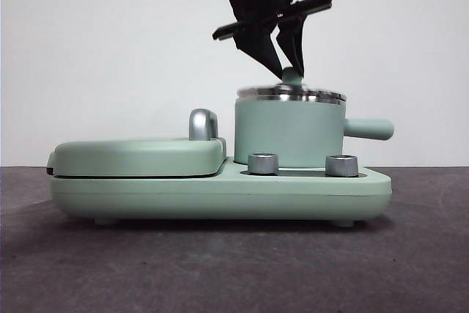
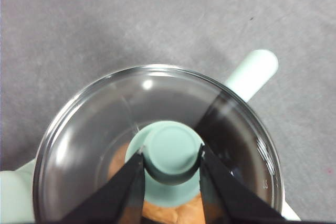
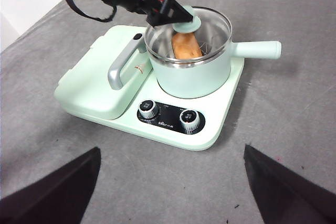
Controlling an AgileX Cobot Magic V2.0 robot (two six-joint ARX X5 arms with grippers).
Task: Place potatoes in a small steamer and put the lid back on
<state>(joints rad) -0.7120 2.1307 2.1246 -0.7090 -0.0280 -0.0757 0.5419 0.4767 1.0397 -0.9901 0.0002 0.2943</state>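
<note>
Clamped on the small mint-green knob of the round clear glass lid, the left gripper is gripping it with one black jaw on each side, as the left wrist view shows. The lid is sitting on the steel rim of the mint-green cylindrical steamer pot, and the oblong orange-brown potato is lying inside the pot, visible through the glass.

The step in hand appears to be seating the lid. To do it well, the lid should be lying flat and centred all around the rim before the jaws let go; the front view shows it looking level, though the far edge is hidden. The jaws should then be spread straight apart and lifted vertically, so the knob is not dragged sideways and the lid is not tipped.

The left arm is reaching down from above, its jaws pointing slantwise downward onto the knob, markedly tilted. The right gripper is waiting well apart from the pale green cooker base, its jaws standing wide apart over the dark grey table.
</note>
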